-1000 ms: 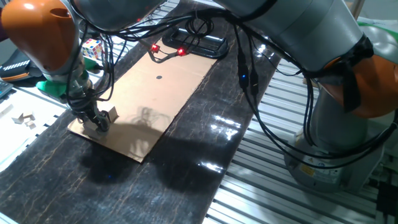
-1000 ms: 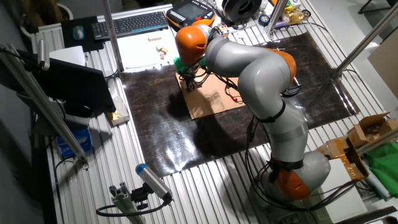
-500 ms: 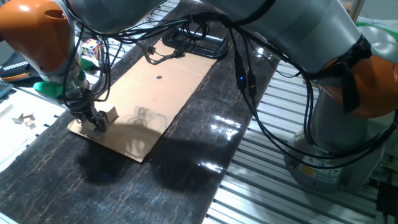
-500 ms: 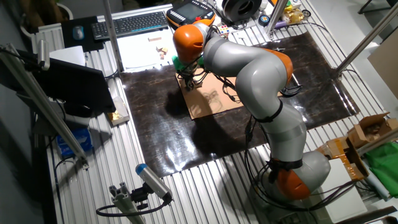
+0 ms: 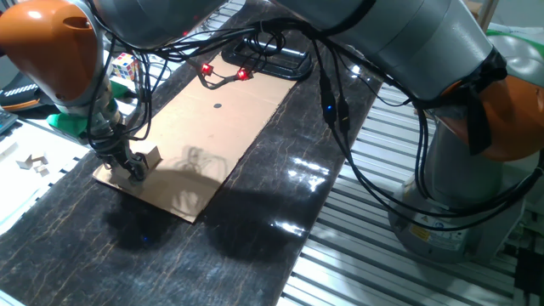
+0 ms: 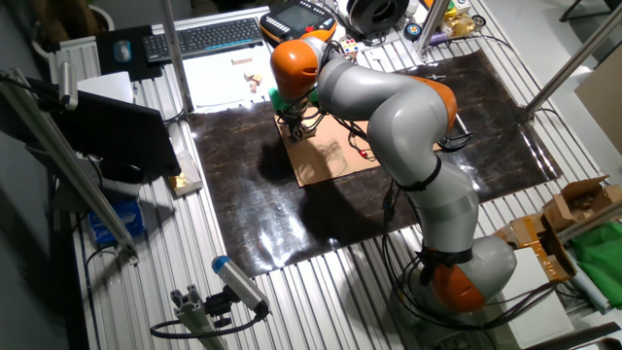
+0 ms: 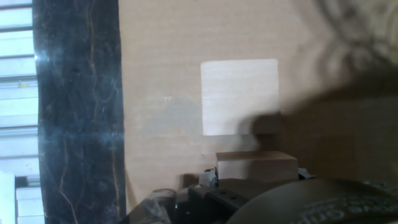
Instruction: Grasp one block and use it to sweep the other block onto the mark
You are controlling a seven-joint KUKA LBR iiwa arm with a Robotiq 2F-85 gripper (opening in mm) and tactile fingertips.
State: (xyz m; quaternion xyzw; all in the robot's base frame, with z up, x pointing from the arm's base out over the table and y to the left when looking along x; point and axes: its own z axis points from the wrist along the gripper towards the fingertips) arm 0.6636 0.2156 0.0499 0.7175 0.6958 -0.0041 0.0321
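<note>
A tan cardboard sheet (image 5: 200, 127) lies on the dark mat. The mark (image 5: 218, 107) is a tiny black dot near the sheet's far end. My gripper (image 5: 129, 167) stands low at the sheet's near left corner. In the hand view it looks shut on a wooden block (image 7: 256, 166) right at the hand. The other block (image 7: 239, 96) lies flat on the cardboard just ahead of it, a small gap away. It shows beside the fingers in the fixed view (image 5: 151, 156). The mark is far from both blocks. In the other fixed view the gripper (image 6: 294, 132) hides the blocks.
Black cables (image 5: 331, 93) hang from the arm over the sheet's far end. A black rectangular device (image 5: 276, 59) lies beyond the sheet, with a colour cube (image 5: 126, 66) and a green object (image 5: 64, 119) to the left. The sheet's edge (image 7: 119, 112) is close on the left.
The gripper has barely moved at the sheet's near corner. The block beside it has kept its place.
</note>
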